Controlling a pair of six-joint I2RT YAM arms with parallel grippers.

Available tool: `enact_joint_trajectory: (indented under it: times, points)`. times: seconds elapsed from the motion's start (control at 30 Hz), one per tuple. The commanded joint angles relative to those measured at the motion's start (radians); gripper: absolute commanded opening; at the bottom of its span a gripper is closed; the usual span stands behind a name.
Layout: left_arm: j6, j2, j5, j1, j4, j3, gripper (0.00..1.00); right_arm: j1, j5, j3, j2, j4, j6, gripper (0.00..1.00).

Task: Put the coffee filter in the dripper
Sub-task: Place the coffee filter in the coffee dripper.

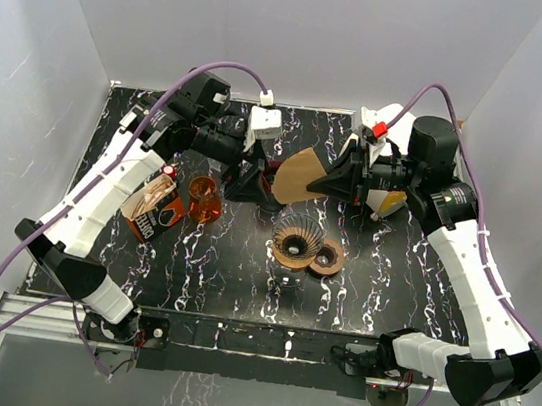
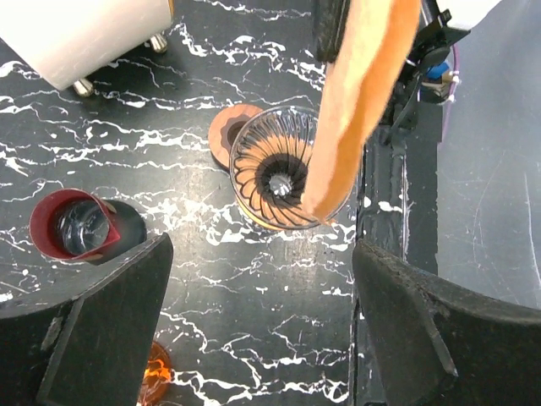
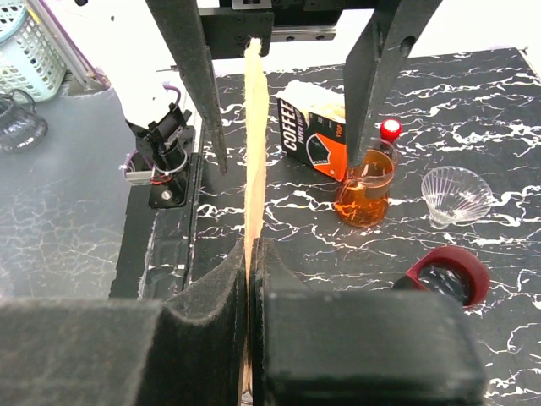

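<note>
The brown paper coffee filter point(image 1: 298, 175) hangs in the air, and my right gripper point(image 1: 332, 183) is shut on its edge. In the right wrist view the coffee filter point(image 3: 255, 152) stands edge-on, pinched between the shut pads of the right gripper point(image 3: 252, 288). The left gripper's fingers point(image 3: 190, 76) stand wide on either side of it without touching. The glass dripper point(image 1: 297, 239) sits on the table just below and in front of the filter. Seen from the left wrist, the coffee filter point(image 2: 363, 93) dangles over the dripper point(image 2: 270, 173), and the left gripper point(image 2: 262, 330) is open and empty.
An orange carafe point(image 1: 204, 199) and a box of coffee filters point(image 1: 154, 209) stand at the left. A brown round base point(image 1: 327, 259) lies beside the dripper. A red cup point(image 2: 76, 224) and a clear ribbed glass cone point(image 3: 455, 194) sit near the carafe.
</note>
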Motion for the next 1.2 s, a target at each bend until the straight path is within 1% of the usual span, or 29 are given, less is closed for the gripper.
enact_joint_trajectory:
  times: [0.0,0.13,0.27,0.53,0.67,0.8,1.03,1.17]
  points:
    - [-0.036,-0.012,0.074,-0.005,0.071,-0.008,0.86,-0.007,-0.039,0.041,-0.004,0.03,0.039,0.0]
    - [-0.058,0.004,0.087,-0.005,0.097,-0.013,0.84,-0.007,-0.043,0.035,0.0,0.037,0.047,0.0]
    - [-0.064,0.007,0.065,-0.005,0.113,-0.023,0.78,-0.007,-0.05,0.027,-0.002,0.036,0.046,0.0]
    - [-0.01,-0.002,0.042,-0.005,0.09,-0.029,0.63,-0.006,-0.083,0.021,0.003,0.004,-0.004,0.0]
    - [-0.004,-0.003,0.039,-0.005,0.083,-0.024,0.59,-0.007,-0.102,0.02,0.008,0.0,-0.014,0.0]
    - [-0.007,-0.004,0.03,-0.005,0.086,-0.021,0.6,-0.007,-0.11,0.018,0.01,-0.009,-0.026,0.0]
    - [-0.033,-0.004,0.013,-0.004,0.107,-0.017,0.68,-0.006,-0.119,0.006,0.008,-0.015,-0.034,0.0]
    - [-0.027,-0.009,-0.02,-0.005,0.106,-0.018,0.69,-0.006,-0.115,0.0,0.005,-0.019,-0.042,0.0]
